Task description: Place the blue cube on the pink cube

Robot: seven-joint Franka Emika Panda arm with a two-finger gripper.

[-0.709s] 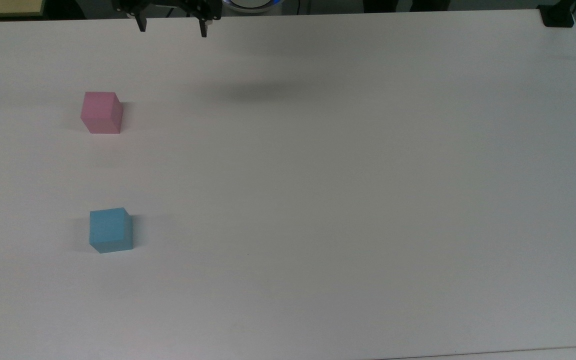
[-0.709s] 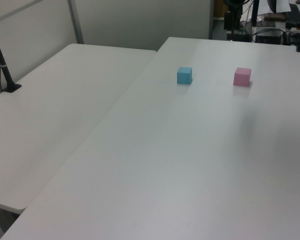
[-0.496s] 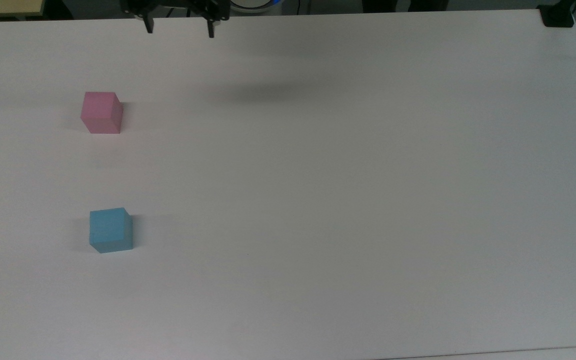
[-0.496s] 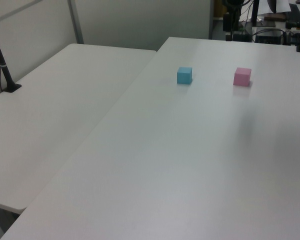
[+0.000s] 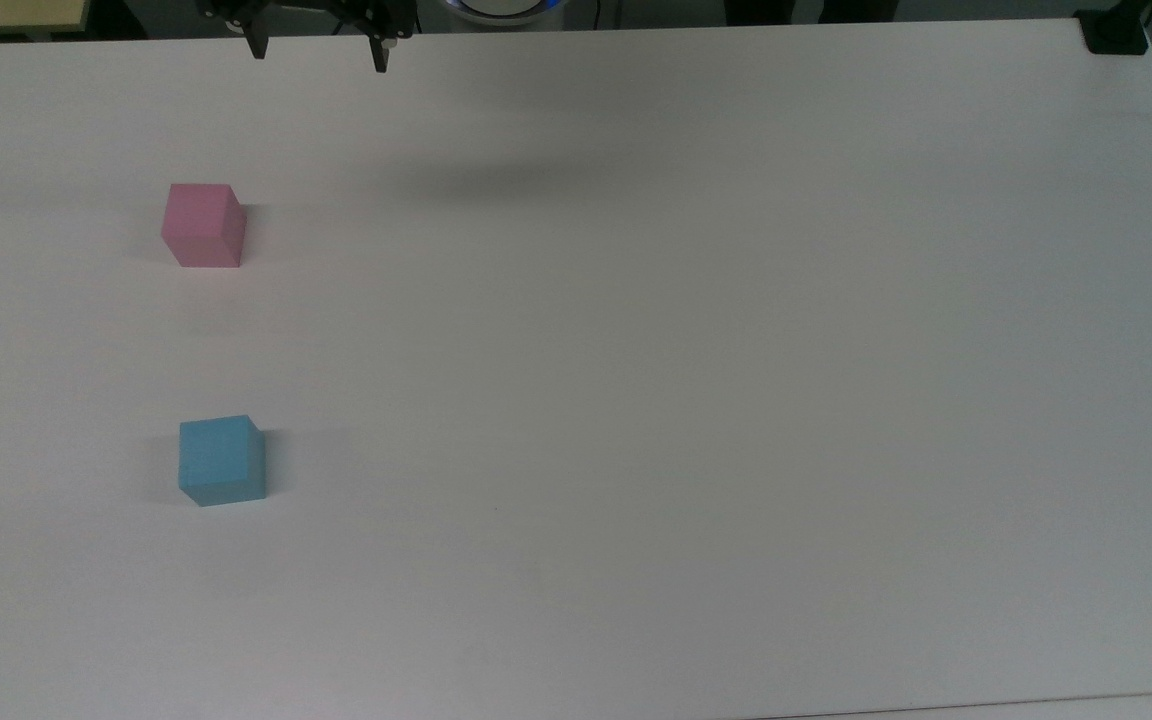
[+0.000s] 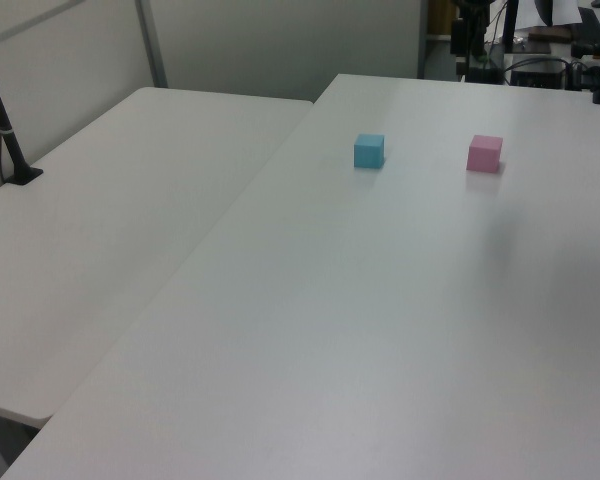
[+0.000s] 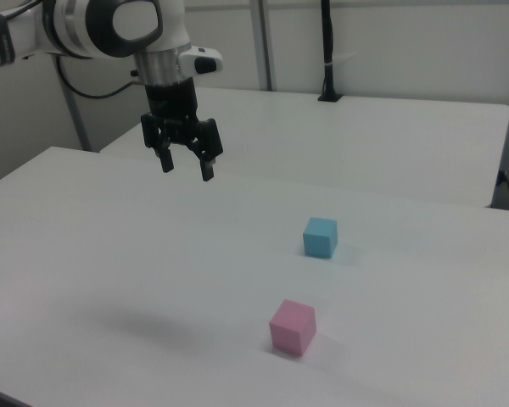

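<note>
Item, nearest in the top view: blue cube (image 5: 222,460), resting flat on the white table (image 5: 696,380), unmoved over the past half-second. Item, farther up the top view's left side: pink cube (image 5: 203,224), well apart from the blue one, likewise unmoved, its top bare. Item, at the far edge: gripper (image 5: 317,58), fingers spread wide and empty, shifted toward the top view's left since half a second ago, after first drifting right; it hangs high and has not descended. Judgement: the task is at its outset, the arm repositioning before any reach for the blue cube. The right view supplies the gripper (image 7: 186,164) whole, raised well above the table with its wrist and arm, and sets the pink cube (image 7: 293,326) nearer than the blue (image 7: 321,236). The left view shows both cubes and an adjoining second table (image 6: 100,220).
</note>
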